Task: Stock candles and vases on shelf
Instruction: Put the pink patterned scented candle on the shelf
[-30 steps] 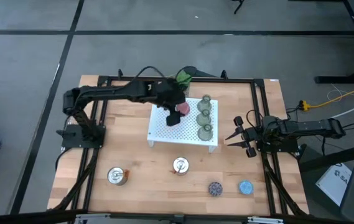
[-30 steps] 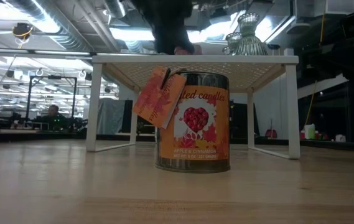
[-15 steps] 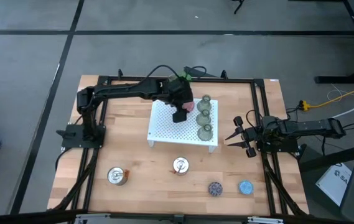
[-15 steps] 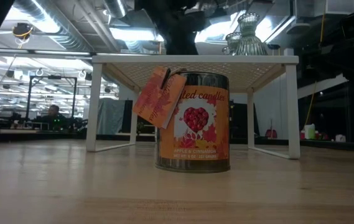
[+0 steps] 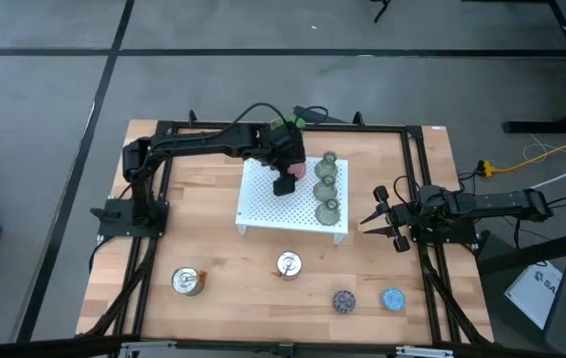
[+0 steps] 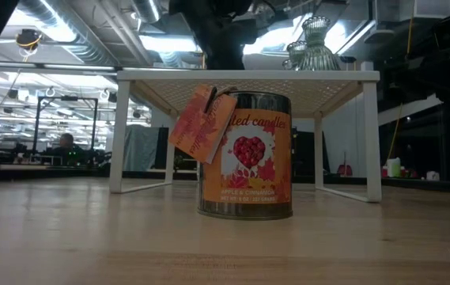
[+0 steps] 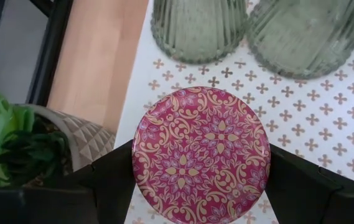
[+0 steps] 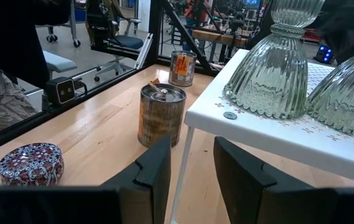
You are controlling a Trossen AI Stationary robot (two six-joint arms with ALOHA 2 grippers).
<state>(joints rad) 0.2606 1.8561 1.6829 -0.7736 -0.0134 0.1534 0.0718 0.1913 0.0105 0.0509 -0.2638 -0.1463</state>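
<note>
A pink candle (image 7: 201, 152) with a patterned lid sits between the fingers of my left gripper (image 5: 284, 181), over the far middle part of the white shelf (image 5: 283, 211). Three olive-green vases (image 5: 328, 181) stand in a row along the shelf's right side, close beside the candle. On the table in front of the shelf stand two silver tin candles (image 5: 186, 281) (image 5: 288, 265), a dark blue-purple candle (image 5: 343, 300) and a light blue candle (image 5: 393, 298). My right gripper (image 5: 387, 224) waits open at the table's right edge. My left gripper pinches the pink candle's round side wall (image 7: 137, 155) between its two fingers (image 7: 102, 183), one on each opposite side. The fingers slant down from the table's left side. The candle sits level, lid up, over the shelf top; whether its base rests there I cannot tell.
A leafy green potted plant (image 5: 292, 124) stands just behind the shelf's far edge, near my left gripper. In the low view the tin candle with the orange label (image 6: 244, 154) stands in front of the shelf (image 6: 248, 77). Black frame rails (image 5: 163, 129) border the table.
My left gripper has carried the pink candle a little toward the table's right and far side over the shelf and has sunk slightly toward the shelf top. Its fingers have stayed shut on the candle.
</note>
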